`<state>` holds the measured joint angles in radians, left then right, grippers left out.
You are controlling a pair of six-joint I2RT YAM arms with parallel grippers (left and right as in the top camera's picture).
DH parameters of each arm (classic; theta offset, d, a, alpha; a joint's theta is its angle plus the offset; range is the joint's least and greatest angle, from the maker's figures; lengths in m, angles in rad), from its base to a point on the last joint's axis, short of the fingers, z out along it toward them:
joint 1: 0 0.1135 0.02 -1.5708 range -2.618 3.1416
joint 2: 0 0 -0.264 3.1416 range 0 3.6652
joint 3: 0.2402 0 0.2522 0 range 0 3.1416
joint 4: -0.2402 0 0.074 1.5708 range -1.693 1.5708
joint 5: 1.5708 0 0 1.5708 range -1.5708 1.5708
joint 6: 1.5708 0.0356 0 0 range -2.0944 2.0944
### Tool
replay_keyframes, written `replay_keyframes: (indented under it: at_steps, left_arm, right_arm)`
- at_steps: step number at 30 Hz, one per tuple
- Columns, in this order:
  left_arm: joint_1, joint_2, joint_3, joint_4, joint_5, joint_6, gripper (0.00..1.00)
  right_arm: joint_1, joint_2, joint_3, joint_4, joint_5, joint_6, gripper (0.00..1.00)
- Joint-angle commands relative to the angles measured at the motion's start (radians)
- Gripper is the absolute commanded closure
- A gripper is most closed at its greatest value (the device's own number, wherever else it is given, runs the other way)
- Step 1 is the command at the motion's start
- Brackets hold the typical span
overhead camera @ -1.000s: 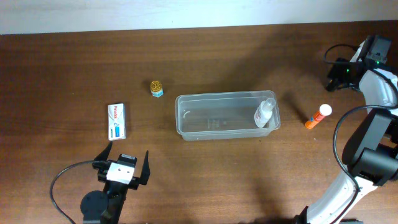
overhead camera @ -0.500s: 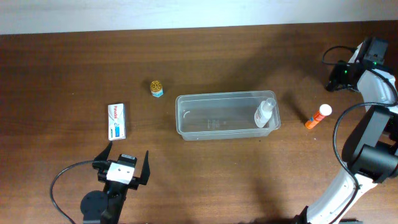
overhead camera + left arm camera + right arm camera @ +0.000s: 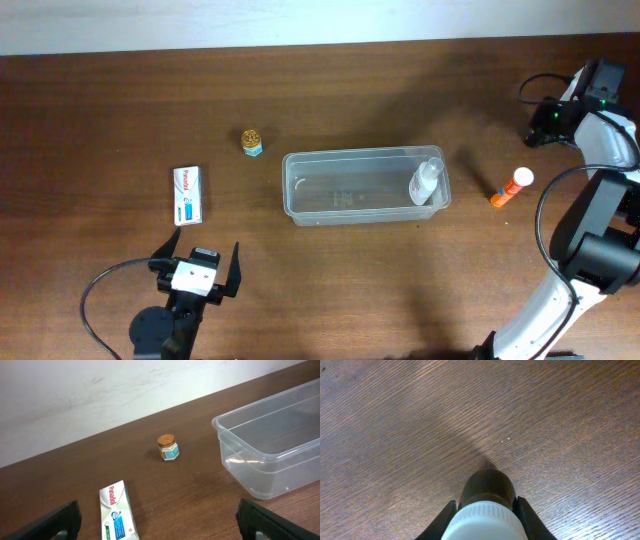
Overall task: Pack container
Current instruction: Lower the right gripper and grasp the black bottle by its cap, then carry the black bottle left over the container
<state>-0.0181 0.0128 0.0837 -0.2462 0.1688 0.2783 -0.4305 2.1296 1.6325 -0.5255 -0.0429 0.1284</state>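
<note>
The clear plastic container (image 3: 365, 156) stands at mid-table with a white bottle (image 3: 425, 182) leaning in its right end; it also shows in the left wrist view (image 3: 260, 447). My left gripper (image 3: 200, 268) is open and empty near the front edge, just in front of a white and blue box (image 3: 188, 194). In the left wrist view the open fingers (image 3: 162, 525) frame the box (image 3: 117, 517). My right gripper (image 3: 545, 120) at the far right is shut on a dark bottle with a white cap (image 3: 486, 485), held above bare wood; its fingers (image 3: 486, 503) clasp the bottle's sides.
A small jar with a gold lid (image 3: 252, 141) stands left of the container and shows in the left wrist view (image 3: 167, 447). An orange tube with a white cap (image 3: 511, 188) stands right of the container. A pale wall borders the table's far edge.
My right arm has shifted very slightly to the left. Nothing else has moved.
</note>
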Motion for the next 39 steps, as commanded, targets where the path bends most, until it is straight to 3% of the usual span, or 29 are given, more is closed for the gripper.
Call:
replay_keyframes:
  at_steps: [1, 18, 22, 28, 39]
  left_arm:
    - [0.006, -0.007, -0.005, 0.0, 0.008, 0.015, 0.01]
    - [0.006, -0.007, -0.005, 0.0, 0.008, 0.015, 0.01]
    - [0.006, -0.007, -0.005, 0.0, 0.008, 0.015, 0.0]
    - [0.006, -0.007, -0.005, 0.0, 0.008, 0.015, 0.01]
    - [0.006, -0.007, -0.005, 0.0, 0.008, 0.015, 0.01]
  right_arm:
    - [-0.003, 0.01, 0.004, -0.002, -0.003, 0.003, 0.76]
    - [-0.002, -0.145, 0.023, -0.107, -0.084, 0.003, 0.79]
    - [-0.001, -0.238, 0.023, -0.169, -0.103, 0.003, 0.79]
    - [0.024, -0.503, 0.023, -0.306, -0.284, 0.003, 0.78]
    - [0.254, -0.805, 0.023, -0.534, -0.248, 0.0, 0.78]
